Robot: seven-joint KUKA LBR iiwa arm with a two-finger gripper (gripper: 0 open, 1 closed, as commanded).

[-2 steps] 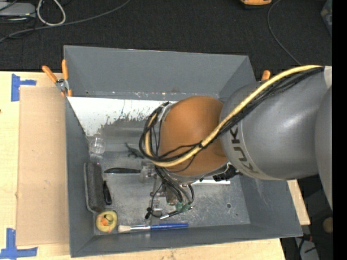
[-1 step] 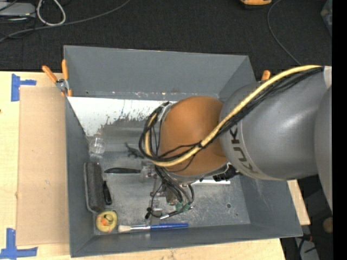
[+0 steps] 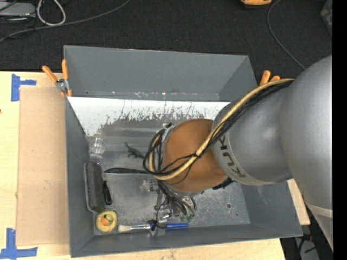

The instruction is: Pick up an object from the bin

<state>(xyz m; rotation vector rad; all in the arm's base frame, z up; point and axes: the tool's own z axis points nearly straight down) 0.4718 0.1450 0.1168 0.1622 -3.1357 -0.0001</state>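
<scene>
Dark floor (image 3: 162,15) lies behind a grey metal bin (image 3: 157,75); from the camera view the arm (image 3: 303,134) comes in from the right, its orange cover (image 3: 187,148) and looped cables (image 3: 154,158) hanging over the middle of the bin; the end effector (image 3: 171,213) sits low near the front wall, and I cannot tell whether it is open or closed, since the wrist hides most of it; the nearest thing is a blue-handled brush (image 3: 142,227), lying flat along the front wall just beside the end effector, so I judge it the likely pick; to do the step well, the end effector should straddle the thin handle across its width rather than along it, go right down to the bin floor because the brush lies so flat, and keep off the front wall, which crowds the brush on one side; closing should wait until the handle is centred, or it may skid away; a straight lift would avoid dragging it against the wall; counted, the bin holds one blue-handled brush, one yellow round thing (image 3: 107,220) in the front left corner, one long dark grey block (image 3: 93,186) along the left wall, one small black piece (image 3: 107,194) just beside that block, one clear plastic piece (image 3: 97,145) farther back on the left, one small black scrap (image 3: 132,151) near the middle, and one long black handle left of the orange cover; at least seven things in all, spread out rather than heaped
</scene>
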